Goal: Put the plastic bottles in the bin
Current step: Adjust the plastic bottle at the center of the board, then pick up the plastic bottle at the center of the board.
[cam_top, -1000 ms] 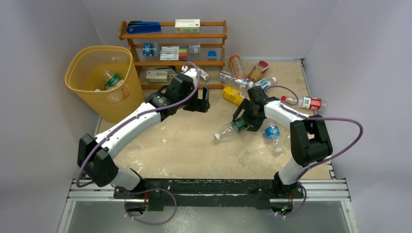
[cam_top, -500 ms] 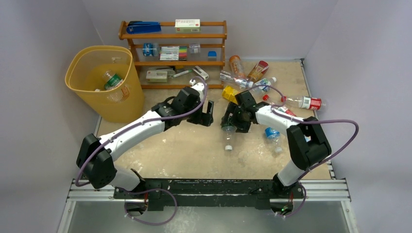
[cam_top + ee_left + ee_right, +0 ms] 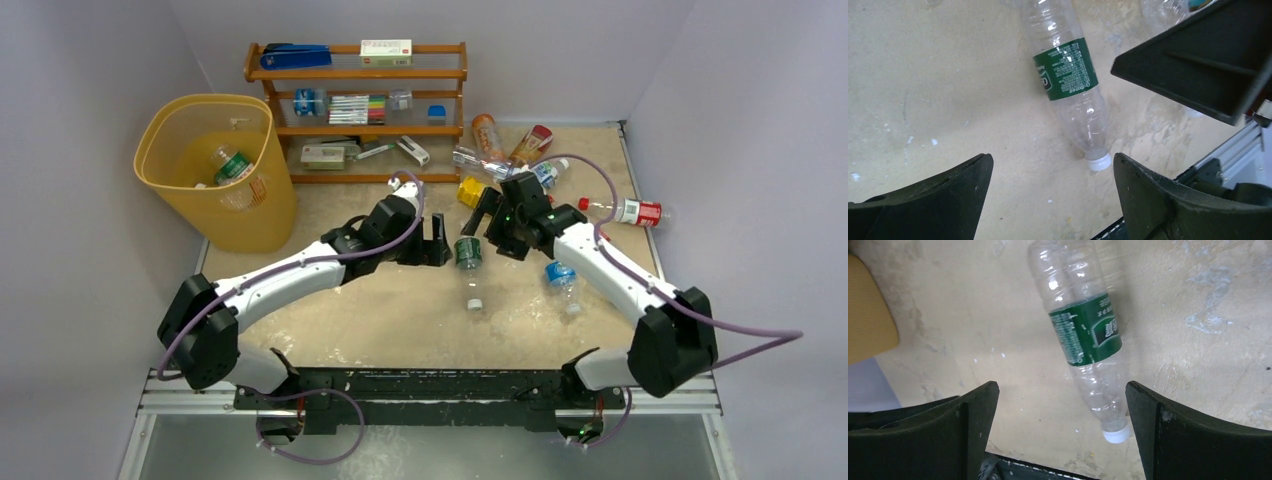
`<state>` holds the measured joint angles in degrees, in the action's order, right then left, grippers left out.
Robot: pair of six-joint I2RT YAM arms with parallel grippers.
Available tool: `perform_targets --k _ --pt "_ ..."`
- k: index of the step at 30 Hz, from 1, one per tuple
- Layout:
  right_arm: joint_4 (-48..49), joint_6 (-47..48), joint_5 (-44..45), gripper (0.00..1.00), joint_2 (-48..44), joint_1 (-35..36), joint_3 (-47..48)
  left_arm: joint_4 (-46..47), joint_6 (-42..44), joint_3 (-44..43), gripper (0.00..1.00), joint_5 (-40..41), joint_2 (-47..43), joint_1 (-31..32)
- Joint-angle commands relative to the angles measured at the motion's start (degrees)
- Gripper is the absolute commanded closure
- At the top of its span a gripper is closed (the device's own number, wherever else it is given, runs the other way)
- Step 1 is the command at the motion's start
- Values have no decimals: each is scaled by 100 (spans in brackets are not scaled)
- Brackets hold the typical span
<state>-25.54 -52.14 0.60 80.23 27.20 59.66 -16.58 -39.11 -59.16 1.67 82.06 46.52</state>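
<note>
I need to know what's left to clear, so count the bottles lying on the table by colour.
Green-label bottle: 1
Blue-label bottle: 2
Red-label bottle: 1
Orange bottle: 1
Red bottle: 1
Plain clear bottle: 1
Half-hidden bottle, colour unclear: 1
Total: 8 in view

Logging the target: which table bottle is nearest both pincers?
The clear green-labelled bottle with the white cap, lying between the left pincer and right pincer; other bottles lie farther off.

place: robot lab test cell | evidence: plain walls (image 3: 90, 80) boxing in worn table (image 3: 400, 310), aluminium mounting rail (image 3: 152, 402)
</note>
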Motion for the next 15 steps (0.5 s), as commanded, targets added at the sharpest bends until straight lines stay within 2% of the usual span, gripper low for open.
perform_targets --k 1,7,15 --pt "-622 -283 579 0 -477 -63 278 1084 -768 170 10 -191 21 6" --pt "-1064 -742 1290 0 -1595 -193 126 1585 -1058 46 10 -308 642 39" --pt "-1264 -910 1563 0 -2705 -268 154 1634 -931 -525 10 -440 1762 120"
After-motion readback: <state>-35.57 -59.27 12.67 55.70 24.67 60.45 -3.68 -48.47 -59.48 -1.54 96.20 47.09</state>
